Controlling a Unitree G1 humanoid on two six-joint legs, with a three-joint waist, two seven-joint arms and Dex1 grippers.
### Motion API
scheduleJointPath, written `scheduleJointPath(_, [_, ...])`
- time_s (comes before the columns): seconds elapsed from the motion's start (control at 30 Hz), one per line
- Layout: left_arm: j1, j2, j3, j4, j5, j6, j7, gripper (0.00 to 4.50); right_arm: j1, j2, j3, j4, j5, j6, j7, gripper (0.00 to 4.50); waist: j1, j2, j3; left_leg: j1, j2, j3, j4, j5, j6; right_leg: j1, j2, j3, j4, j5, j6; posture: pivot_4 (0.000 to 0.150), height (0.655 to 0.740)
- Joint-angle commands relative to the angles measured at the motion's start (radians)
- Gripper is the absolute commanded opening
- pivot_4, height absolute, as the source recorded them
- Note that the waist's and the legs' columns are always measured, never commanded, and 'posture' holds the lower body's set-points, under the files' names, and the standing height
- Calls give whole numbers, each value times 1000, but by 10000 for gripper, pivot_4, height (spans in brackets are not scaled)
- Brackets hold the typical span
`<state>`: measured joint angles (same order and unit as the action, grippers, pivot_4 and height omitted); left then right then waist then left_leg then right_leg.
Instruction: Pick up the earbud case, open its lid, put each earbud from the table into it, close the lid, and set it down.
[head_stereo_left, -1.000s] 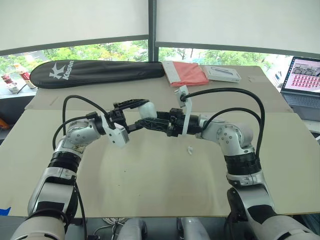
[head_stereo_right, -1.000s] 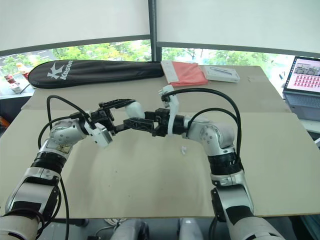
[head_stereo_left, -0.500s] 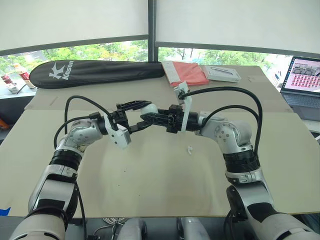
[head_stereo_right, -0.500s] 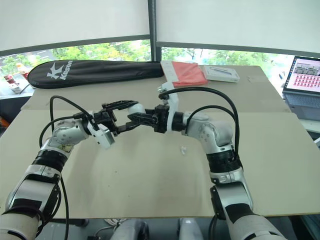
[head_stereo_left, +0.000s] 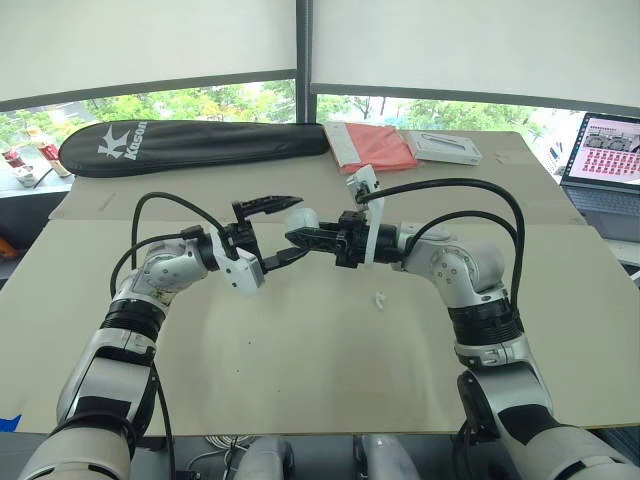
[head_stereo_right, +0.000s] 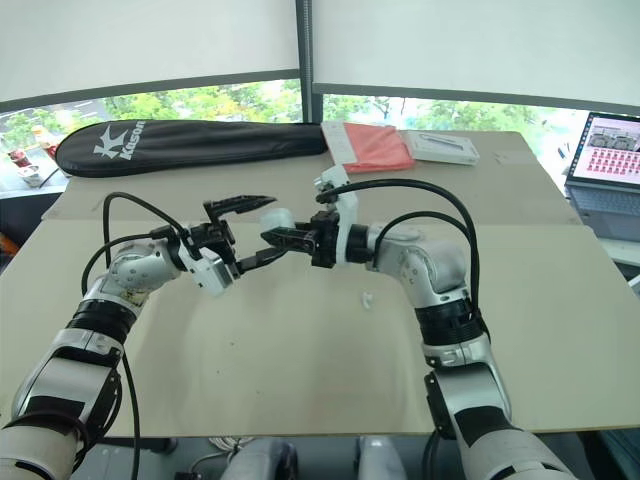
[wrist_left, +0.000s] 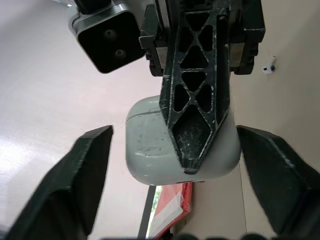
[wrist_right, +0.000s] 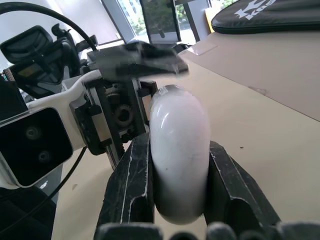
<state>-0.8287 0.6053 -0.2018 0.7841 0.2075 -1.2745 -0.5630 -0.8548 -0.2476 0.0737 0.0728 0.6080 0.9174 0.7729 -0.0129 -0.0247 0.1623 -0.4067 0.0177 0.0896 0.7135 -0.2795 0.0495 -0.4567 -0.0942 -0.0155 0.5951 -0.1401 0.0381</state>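
Earbud case (wrist_left: 145, 150), half behind right tool (wrist_right: 178, 150)

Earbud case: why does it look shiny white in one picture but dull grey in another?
Right wrist view: the white rounded plastic earbud case, held in the right gripper, catches daylight and gleams. Left wrist view: the side shown is probably in shade, so it looks grey.

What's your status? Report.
Right gripper shut on earbud case, lid closed. Left gripper open, straddling it. One earbud on table. No obstruction seen.
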Motion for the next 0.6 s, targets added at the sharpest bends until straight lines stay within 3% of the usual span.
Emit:
scheduleJointPath(0.03, [-22,22,15,-15,-24,-7,17,44678,-17,-9,-25,11,-22,-50,-11,9447,0,0,0,0,0,0,0,0,0,0,0,0,0,0,0,1500,7400])
scheduleJointPath(0.13, [-8,39,3,-19,-48,2,-5,44678,-8,-23,-23,73,-84,-115,-41,9447,0,0,0,0,0,0,0,0,0,0,0,0,0,0,0,1500,7400])
scheduleJointPath(0.3, [54,61,-13,-205,-374,406,-271,44678,4,-142,146,164,-376,-451,-10,9447,-2,0,0,0,-1,1,0,0,0,-1,-1,1,0,-1,1,1500,7400])
scheduleJointPath(0.4, [64,61,6,-330,-491,674,-370,35836,6,-149,165,167,-421,-524,10,9447,-7,0,0,-2,0,0,0,0,0,-2,0,1,0,-1,1,1500,7400])
scheduleJointPath(0.5, [72,65,6,-417,-528,872,-438,21117,14,-158,195,143,-466,-574,43,9447,-13,0,0,-1,1,0,0,0,0,-2,2,2,0,-1,1,1500,7400])
scheduleJointPath(0.6, [79,68,0,-487,-548,1020,-507,21117,19,-165,230,107,-506,-606,72,9447,-15,0,0,-1,0,-1,0,0,0,-2,2,2,0,-1,2,1500,7400])
